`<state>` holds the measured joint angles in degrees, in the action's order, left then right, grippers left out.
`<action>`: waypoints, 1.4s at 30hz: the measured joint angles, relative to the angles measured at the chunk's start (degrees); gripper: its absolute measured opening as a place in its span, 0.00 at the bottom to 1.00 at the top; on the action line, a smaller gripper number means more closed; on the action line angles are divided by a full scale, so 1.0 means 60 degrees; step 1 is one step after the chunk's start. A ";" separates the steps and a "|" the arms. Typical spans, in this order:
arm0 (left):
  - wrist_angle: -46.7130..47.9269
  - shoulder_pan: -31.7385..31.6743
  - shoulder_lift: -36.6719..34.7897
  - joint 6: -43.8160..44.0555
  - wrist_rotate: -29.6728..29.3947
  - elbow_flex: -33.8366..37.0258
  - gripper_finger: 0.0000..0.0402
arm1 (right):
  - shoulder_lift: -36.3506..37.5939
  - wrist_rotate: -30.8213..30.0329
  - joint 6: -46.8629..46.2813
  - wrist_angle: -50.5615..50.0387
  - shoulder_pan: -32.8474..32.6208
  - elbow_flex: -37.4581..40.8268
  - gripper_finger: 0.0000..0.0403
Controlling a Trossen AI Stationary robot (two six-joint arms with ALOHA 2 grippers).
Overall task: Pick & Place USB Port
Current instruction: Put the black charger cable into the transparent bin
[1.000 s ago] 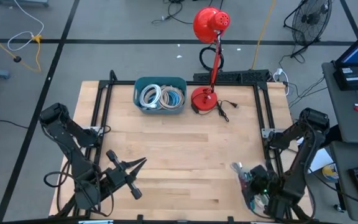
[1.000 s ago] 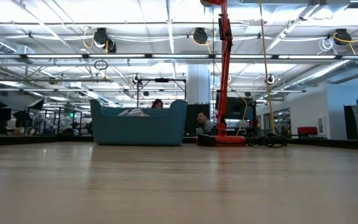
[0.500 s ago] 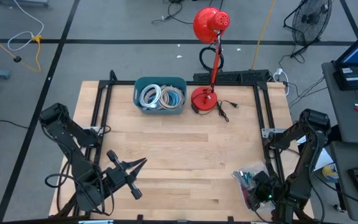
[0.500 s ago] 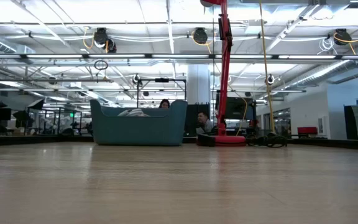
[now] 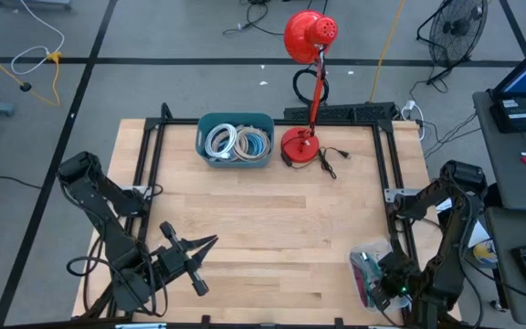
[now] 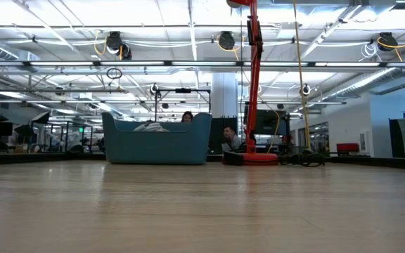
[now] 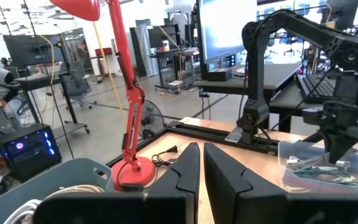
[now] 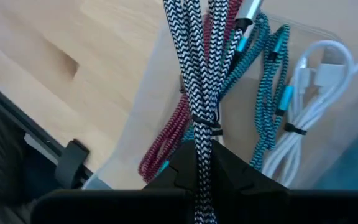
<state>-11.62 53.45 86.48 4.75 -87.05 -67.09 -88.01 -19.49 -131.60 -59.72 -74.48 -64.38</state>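
A clear plastic box (image 5: 370, 268) of bundled cables sits near the table's near right corner. The right wrist view shows red, teal and white bundles (image 8: 303, 118) in it. My right gripper (image 8: 201, 163) hangs over this box, shut on a black-and-white braided cable bundle (image 8: 191, 74). A blue bin (image 5: 236, 140) with coiled cables stands at the far edge, beside a red desk lamp (image 5: 301, 144). My left gripper (image 5: 210, 242) waits at the near left, shut and touching nothing. My right gripper pinches the black-and-white braided bundle between its two fingers, just below the bundle's black tie (image 8: 201, 122). The strands (image 8: 185, 43) run straight out from the fingers over the clear box. In the high view the arm hides the hold.
The lamp's base (image 6: 259, 157) and cord (image 5: 329, 160) lie right of the blue bin (image 6: 157, 140). A black frame (image 5: 386, 196) runs along the table's sides. Bare wood (image 5: 272, 228) spreads across the middle. People sit in the room beyond.
My right arm has drawn back a little toward the table's near right corner, staying over the clear box. The left arm has kept still.
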 joint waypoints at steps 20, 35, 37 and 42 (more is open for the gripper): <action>0.0055 0.0000 0.0000 0.0040 0.0029 0.0000 0.06 | -0.0160 0.1024 -0.0032 -0.0023 0.0415 0.0240 0.03; 0.0051 0.0000 0.0000 0.0036 0.0029 0.0000 0.06 | -0.0160 0.0514 0.0159 0.0525 0.0423 0.0240 0.10; 0.0051 0.0000 0.0000 0.0036 0.0029 0.0000 0.06 | -0.0160 0.0510 0.0158 0.0520 0.0423 0.0240 0.14; 0.0051 0.0000 0.0000 0.0036 0.0029 0.0000 0.06 | -0.0160 0.0491 0.0225 0.0565 0.0423 0.0241 0.21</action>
<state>-11.31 53.45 86.48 4.97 -86.87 -67.09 -88.97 -16.54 -130.25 -56.33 -71.94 -62.94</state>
